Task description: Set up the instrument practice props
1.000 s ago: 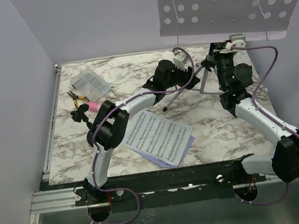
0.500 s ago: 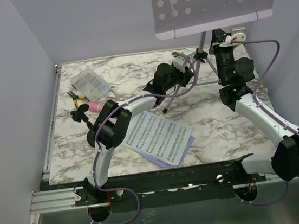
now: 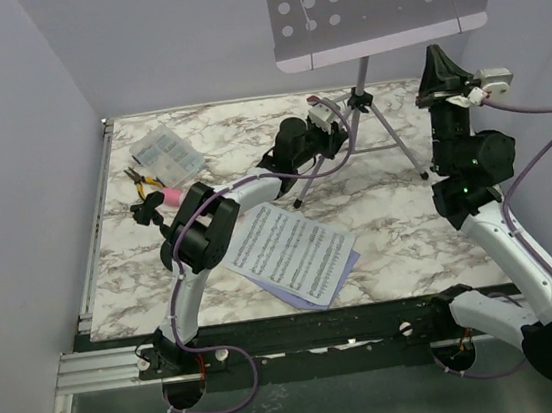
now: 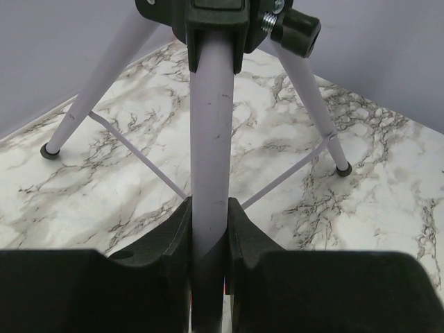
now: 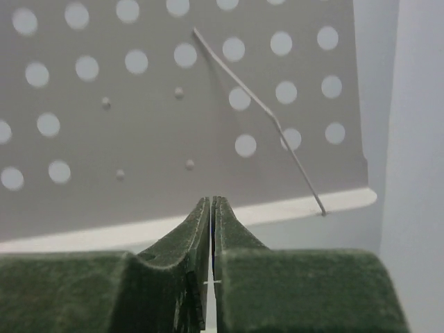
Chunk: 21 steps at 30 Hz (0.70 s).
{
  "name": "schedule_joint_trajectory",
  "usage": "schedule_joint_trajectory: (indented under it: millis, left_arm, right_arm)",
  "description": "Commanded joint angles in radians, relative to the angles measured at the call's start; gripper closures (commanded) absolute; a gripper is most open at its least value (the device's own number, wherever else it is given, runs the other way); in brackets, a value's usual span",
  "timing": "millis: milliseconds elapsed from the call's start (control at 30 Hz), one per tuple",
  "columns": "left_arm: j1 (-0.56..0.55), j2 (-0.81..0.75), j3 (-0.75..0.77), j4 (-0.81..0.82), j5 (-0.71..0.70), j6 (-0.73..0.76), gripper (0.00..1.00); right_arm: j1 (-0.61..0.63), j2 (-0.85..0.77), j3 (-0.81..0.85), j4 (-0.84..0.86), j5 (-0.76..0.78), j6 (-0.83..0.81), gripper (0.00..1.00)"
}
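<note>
The lavender perforated music-stand desk [image 3: 372,3] stands up at the back on its thin tripod [image 3: 388,137]. My left gripper [image 3: 332,127] is shut on one tripod leg [image 4: 210,125] just below the black hub; in the left wrist view the jaws [image 4: 209,208] clamp the tube. My right gripper [image 3: 436,58] is shut and empty, raised to the right of the stand, pointing at the desk [image 5: 139,125]; its tips [image 5: 211,205] touch each other. The sheet-music pages [image 3: 292,255] lie at front centre. The pink microphone [image 3: 169,196] and the black mic stand [image 3: 146,212] lie at the left.
A clear compartment box [image 3: 164,152] and orange-handled pliers [image 3: 147,180] lie at the back left. Two tripod feet [image 4: 50,150] rest on the marble table [image 3: 401,241]. Walls close in on the left, back and right.
The music stand has swung from tilted to upright, its desk moving left. My right gripper has come away from the hub and moved up and right. The left gripper has closed on the leg.
</note>
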Motion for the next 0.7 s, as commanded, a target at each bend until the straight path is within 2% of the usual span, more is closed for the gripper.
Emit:
schedule_joint_trajectory:
  millis: [0,67,133,200,233,300,367,433,500,600,667]
  left_arm:
    - [0.004,0.051,-0.044,-0.173,0.064,-0.025,1.00]
    - [0.004,0.051,-0.048,-0.182,0.082,-0.024,1.00]
    - [0.004,0.051,-0.053,-0.194,0.102,-0.024,1.00]
    - [0.004,0.053,-0.057,-0.207,0.117,-0.023,1.00]
    - [0.004,0.052,-0.060,-0.213,0.122,-0.023,1.00]
    - [0.003,0.051,-0.065,-0.226,0.126,-0.024,1.00]
    - [0.003,0.049,-0.061,-0.248,0.125,-0.023,1.00]
    - [0.004,0.045,-0.058,-0.265,0.126,-0.023,1.00]
    - [0.004,0.040,-0.055,-0.280,0.130,-0.023,1.00]
    - [0.003,0.031,-0.054,-0.290,0.128,-0.035,1.00]
    - [0.003,0.032,-0.049,-0.294,0.138,-0.042,1.00]
  right_arm:
    - [0.005,-0.032,-0.042,-0.304,0.083,0.030,0.83]
    - [0.003,-0.040,-0.060,-0.400,0.143,0.058,0.74]
    - [-0.011,-0.030,-0.072,-0.505,0.156,0.114,0.61]
    - [-0.030,-0.005,-0.082,-0.599,0.051,0.152,0.54]
    - [-0.044,0.015,-0.086,-0.633,0.027,0.184,0.47]
    - [-0.085,0.051,-0.060,-0.718,-0.003,0.320,0.37]
    - [-0.142,0.056,-0.028,-0.782,-0.102,0.434,0.25]
    - [-0.171,0.043,-0.035,-0.747,-0.199,0.488,0.09]
    - [-0.174,0.036,-0.077,-0.622,-0.265,0.476,0.01]
    - [-0.174,0.085,-0.100,-0.446,-0.335,0.433,0.00]
    - [-0.180,0.180,-0.052,-0.394,-0.317,0.427,0.00]
